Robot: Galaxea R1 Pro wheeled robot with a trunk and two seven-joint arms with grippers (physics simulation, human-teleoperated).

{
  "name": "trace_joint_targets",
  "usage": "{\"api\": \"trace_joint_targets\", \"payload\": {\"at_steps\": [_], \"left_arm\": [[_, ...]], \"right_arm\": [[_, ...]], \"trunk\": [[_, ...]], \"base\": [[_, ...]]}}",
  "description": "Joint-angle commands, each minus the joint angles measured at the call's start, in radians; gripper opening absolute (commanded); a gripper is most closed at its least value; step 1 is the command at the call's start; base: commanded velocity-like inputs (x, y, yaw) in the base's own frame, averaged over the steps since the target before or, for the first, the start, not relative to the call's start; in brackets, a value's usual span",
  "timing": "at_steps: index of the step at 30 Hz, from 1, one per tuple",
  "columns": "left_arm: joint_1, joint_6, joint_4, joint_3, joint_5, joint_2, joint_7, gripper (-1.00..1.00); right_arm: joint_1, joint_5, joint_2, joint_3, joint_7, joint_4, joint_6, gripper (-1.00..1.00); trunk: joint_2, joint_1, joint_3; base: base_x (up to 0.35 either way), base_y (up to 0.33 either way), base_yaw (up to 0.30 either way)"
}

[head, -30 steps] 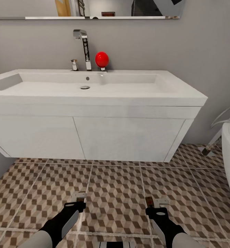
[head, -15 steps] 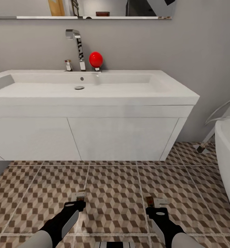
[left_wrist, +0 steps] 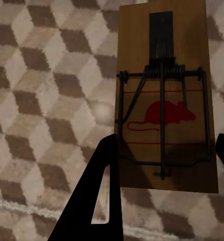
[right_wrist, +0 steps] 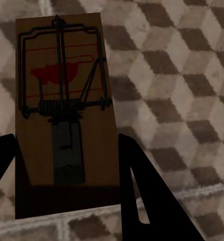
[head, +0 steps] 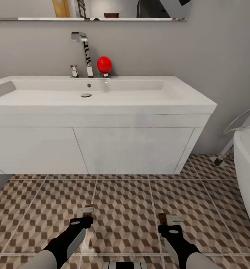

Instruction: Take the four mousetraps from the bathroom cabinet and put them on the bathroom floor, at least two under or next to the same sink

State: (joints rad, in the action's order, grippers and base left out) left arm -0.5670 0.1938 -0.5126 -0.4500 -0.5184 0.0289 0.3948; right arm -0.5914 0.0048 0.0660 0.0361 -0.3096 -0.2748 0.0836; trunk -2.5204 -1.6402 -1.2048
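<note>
My left hand (head: 88,216) and right hand (head: 166,221) each pinch a mousetrap (left_wrist: 164,100), second trap (right_wrist: 64,110), held low over the floor (head: 125,209) before the sink (head: 102,93), ready to set down.

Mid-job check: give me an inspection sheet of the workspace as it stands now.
Surface: floor, cube-pattern tiles, pale grout.
Job's things: one mousetrap between the left gripper's fingers, another mousetrap between the right gripper's; both above the floor in front of the sink.
Clutter: red ball on the sink's back ledge beside the tap.
Grippers: left gripper and right gripper each shut on a trap.
Cables: hose by the bathtub.
Surroundings: grey wall, mirror above, white two-door unit under the sink.
</note>
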Motion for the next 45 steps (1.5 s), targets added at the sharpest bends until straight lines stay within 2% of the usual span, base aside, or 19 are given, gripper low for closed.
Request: {"api": "trace_joint_targets", "payload": {"at_steps": [1, 11, 18, 32, 45], "left_arm": [[-0.001, 0.005, -0.002, -0.009, -0.006, 0.001, 0.009, -1.00], [0.000, 0.004, 0.003, -0.007, -0.006, 0.000, 0.008, -1.00], [0.000, 0.001, 0.009, -0.006, -0.008, 0.000, 0.005, -1.00], [-0.001, 0.003, 0.010, -0.003, -0.010, 0.002, 0.003, -1.00], [-0.001, 0.001, 0.009, -0.003, -0.010, 0.000, 0.006, -1.00]], "right_arm": [[0.000, -0.002, 0.001, 0.004, -0.006, -0.002, 0.008, -1.00], [0.000, 0.001, 0.001, 0.007, -0.006, -0.002, 0.008, -1.00], [0.001, 0.007, -0.005, 0.012, -0.005, -0.002, 0.006, -1.00], [0.001, 0.010, 0.002, 0.015, -0.003, -0.027, 0.006, -1.00], [0.001, 0.009, 0.004, 0.012, -0.038, -0.045, 0.017, -1.00]], "trunk": [[0.000, 0.000, -0.001], [0.000, 0.000, -0.001], [0.000, 0.000, -0.001], [0.000, 0.000, -0.001], [0.000, 0.000, -0.001]], "base": [[0.000, 0.000, 0.000], [0.045, 0.000, 0.000], [0.275, 0.000, 0.000], [0.306, 0.000, 0.000], [0.047, 0.000, 0.000]]}}
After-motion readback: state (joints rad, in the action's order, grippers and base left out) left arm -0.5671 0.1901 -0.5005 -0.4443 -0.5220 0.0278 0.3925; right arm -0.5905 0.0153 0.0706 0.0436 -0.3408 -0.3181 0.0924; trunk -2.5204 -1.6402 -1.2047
